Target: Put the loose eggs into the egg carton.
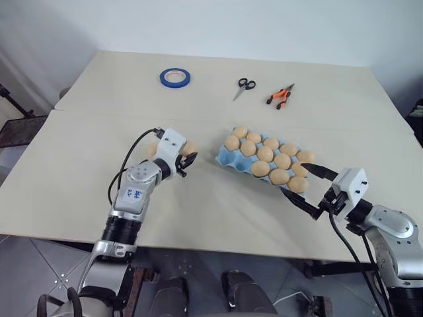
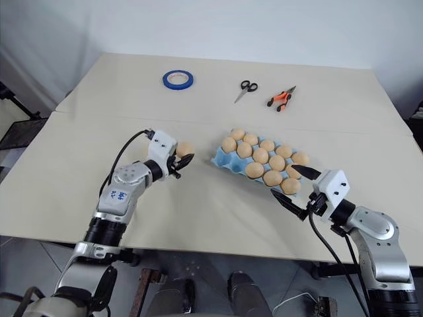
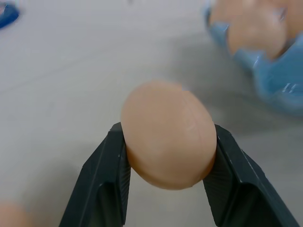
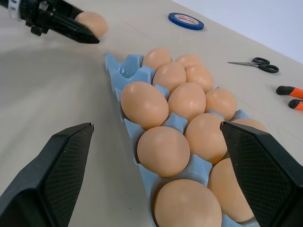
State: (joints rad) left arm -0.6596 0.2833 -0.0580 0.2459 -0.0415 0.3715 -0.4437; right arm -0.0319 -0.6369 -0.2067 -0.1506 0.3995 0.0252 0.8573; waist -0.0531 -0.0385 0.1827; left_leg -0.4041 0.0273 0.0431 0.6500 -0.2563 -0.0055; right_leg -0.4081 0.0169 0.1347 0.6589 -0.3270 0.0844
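Spanning the view, pale tabletop (image 1: 79, 165) carries all items. Egg carton (image 1: 225, 157), light blue, lies toward the right edge, most cups filled with eggs; two cups at its left end are bare. Right pincer (image 1: 305, 186) wide open, one finger either side of the carton's near right end, not touching any egg. Left pincer (image 2: 184, 159) clamped on one loose egg (image 3: 166, 140), just left of the carton. Another loose egg (image 1: 153, 149) lies behind that arm. Near the far edge: blue tape roll (image 1: 176, 77), scissors (image 1: 244, 87), orange-handled pliers (image 1: 280, 96).
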